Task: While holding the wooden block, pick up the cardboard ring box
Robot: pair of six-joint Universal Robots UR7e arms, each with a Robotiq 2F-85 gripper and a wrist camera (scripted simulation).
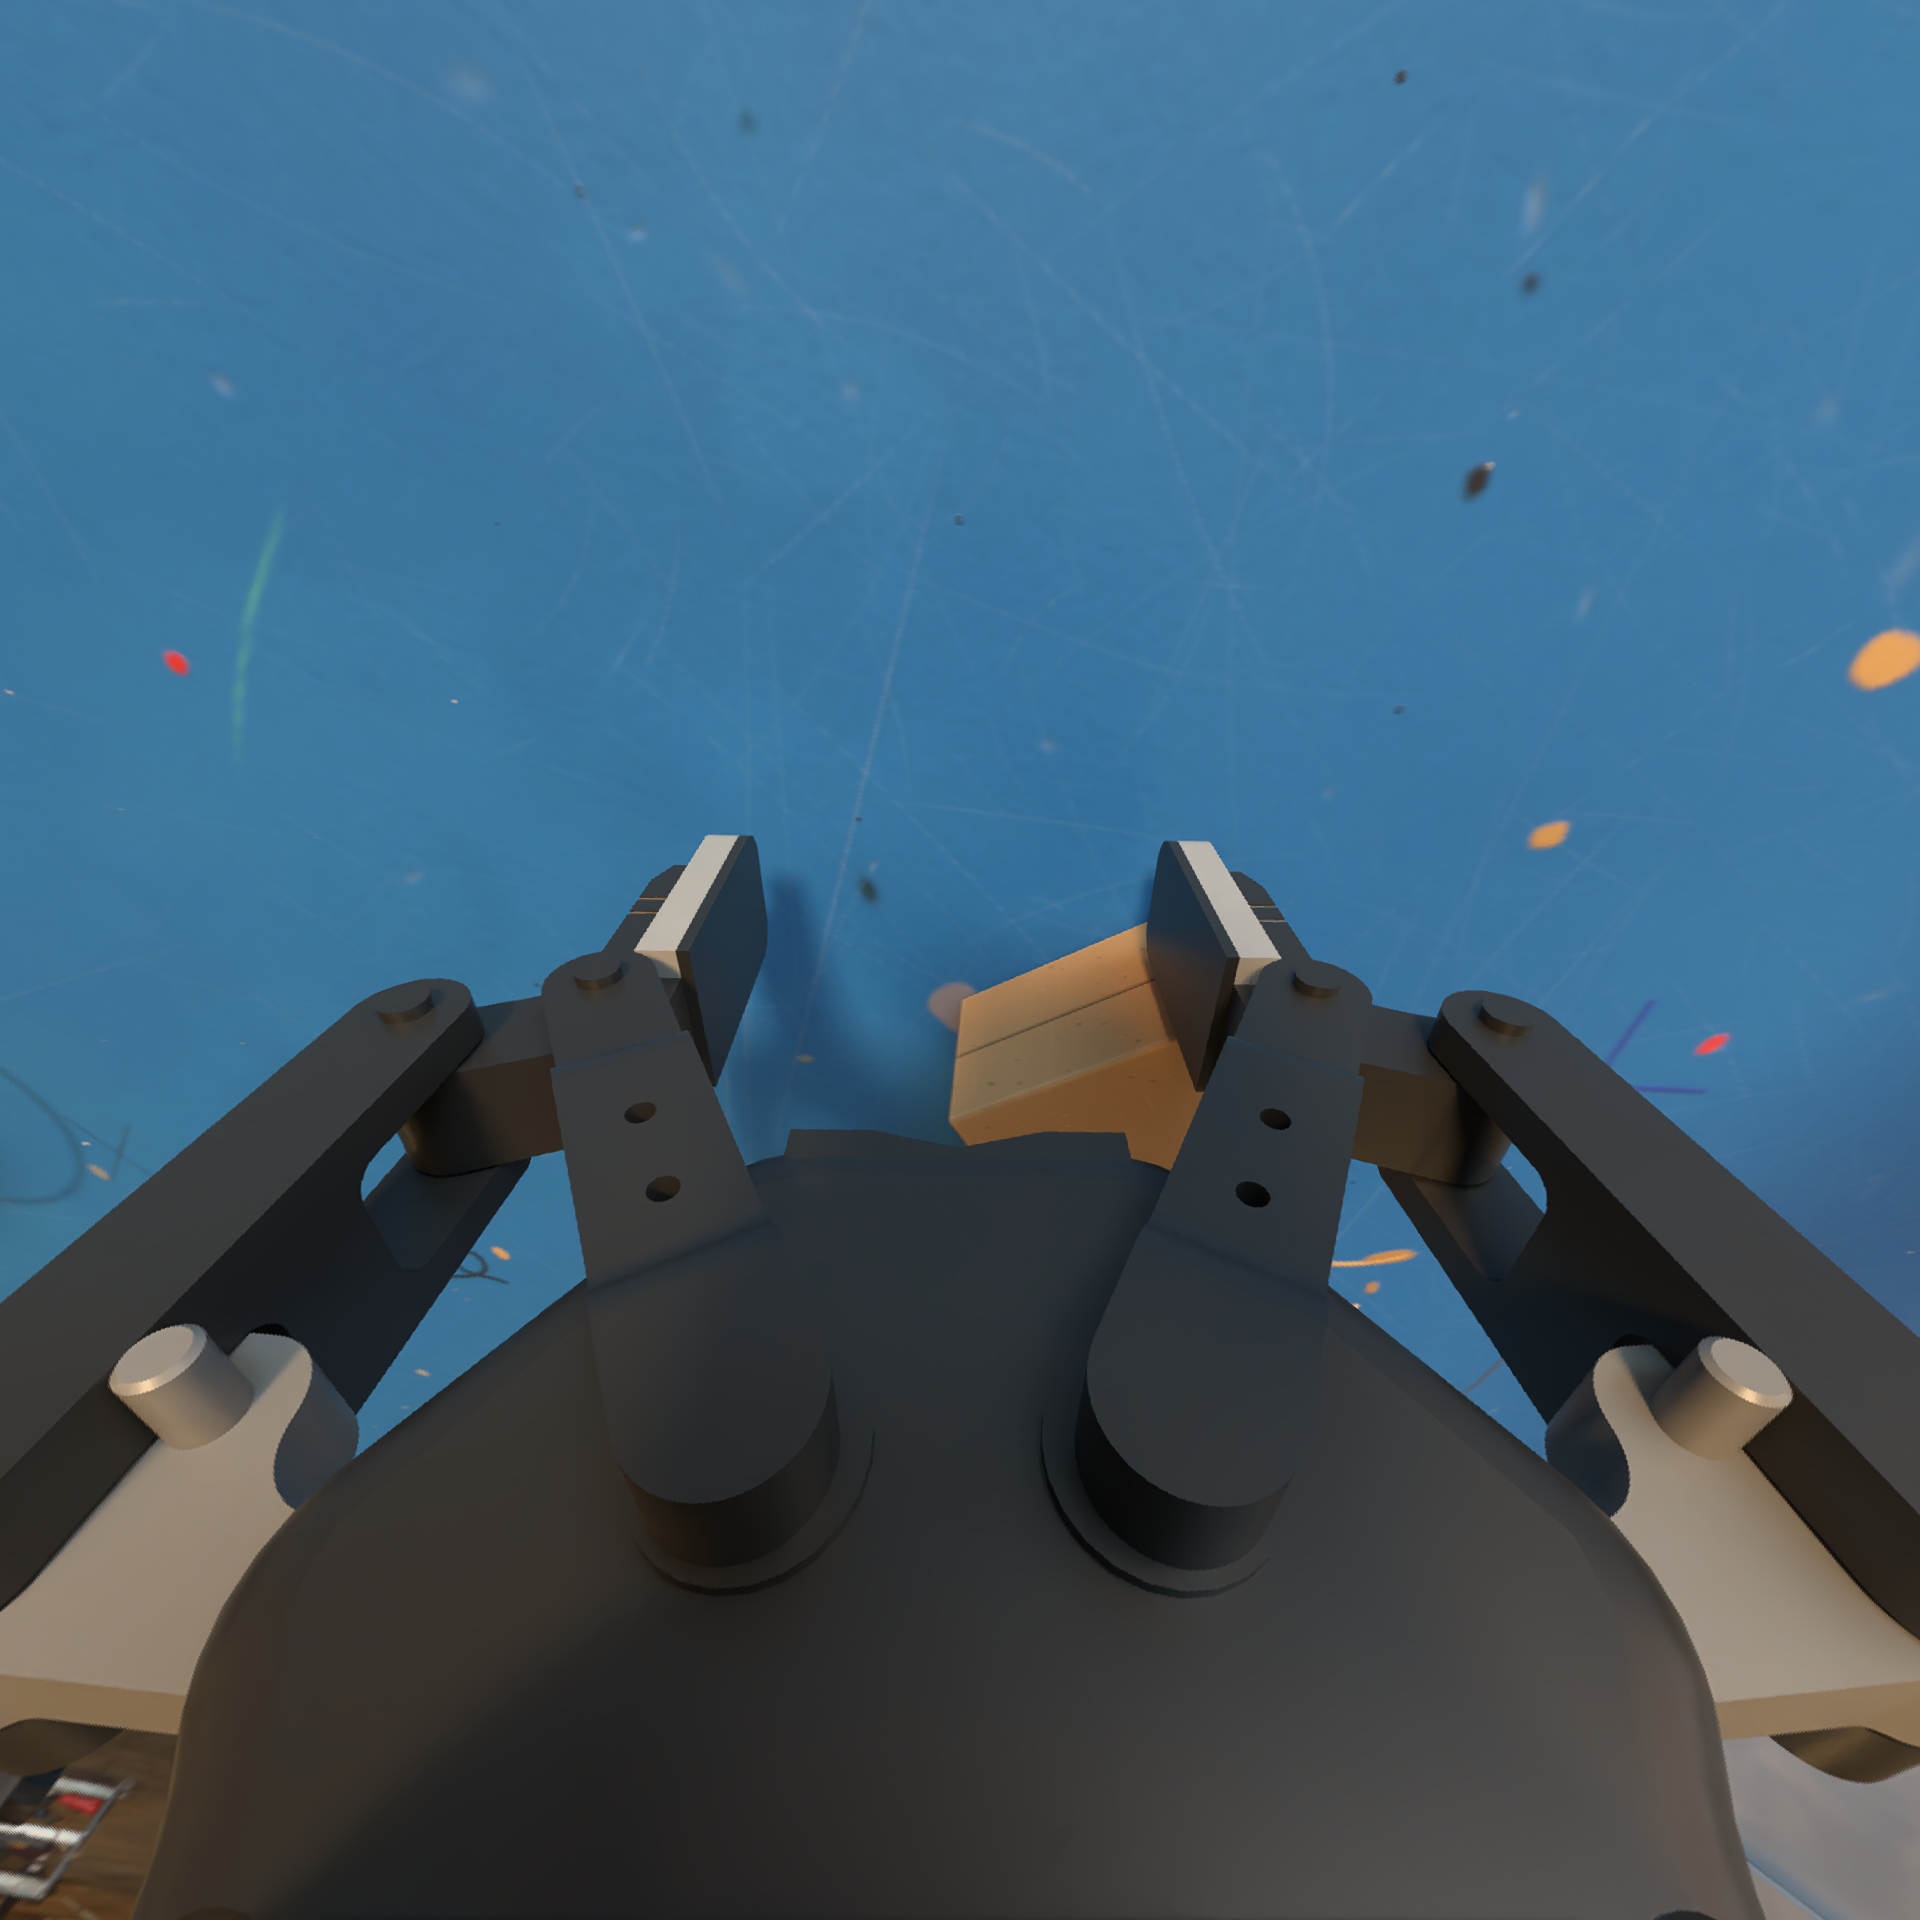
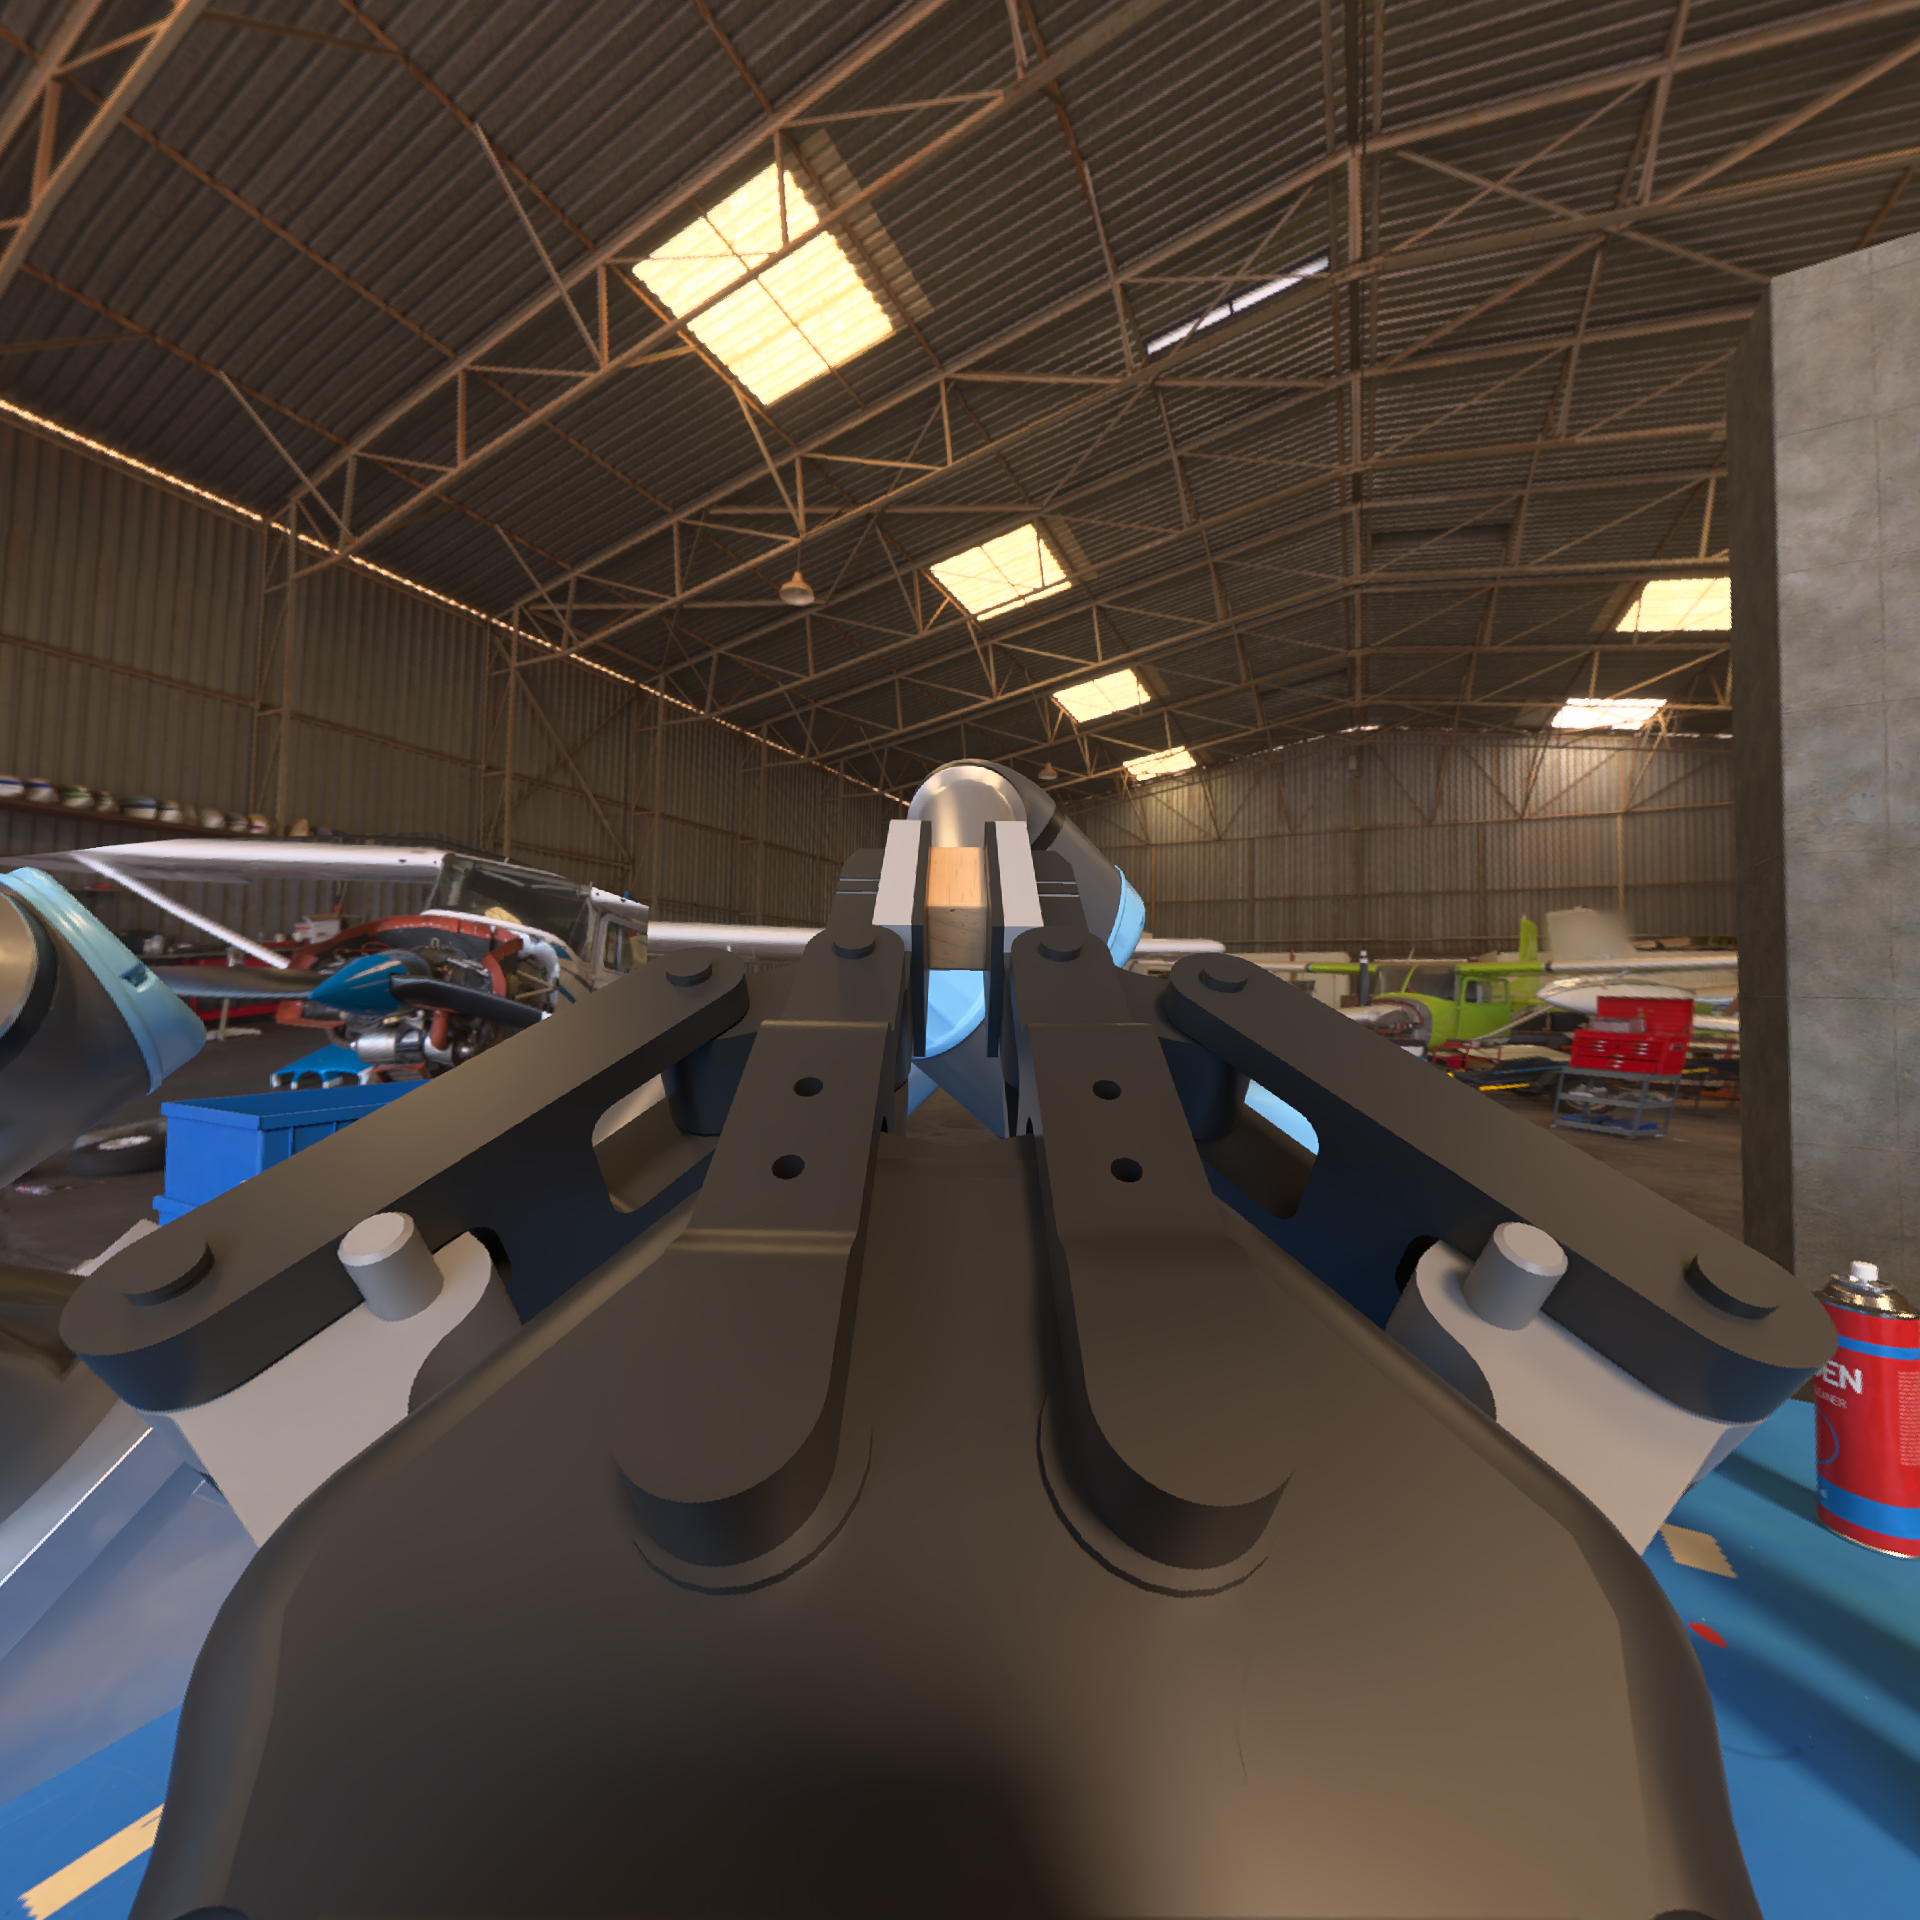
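Note:
In the left wrist view my left gripper [image 1: 956, 873] is open and empty, pointing down at the blue table [image 1: 935, 416]. The tan cardboard ring box [image 1: 1049, 1049] lies on the table between the fingers, close against the inner side of the right finger [image 1: 1195, 956], which hides part of it, as does the gripper body. I cannot tell whether that finger touches it. In the right wrist view my right gripper [image 2: 956, 836] is shut on the small wooden block [image 2: 956, 904], held up in the air and pointing level across the room.
A red spray can [image 2: 1870, 1413] stands on the blue table at the right edge of the right wrist view. Parts of the other arm show at the left [image 2: 62, 997] and behind the fingertips [image 2: 987, 800]. A grey wall [image 2: 1849, 727] stands at the right.

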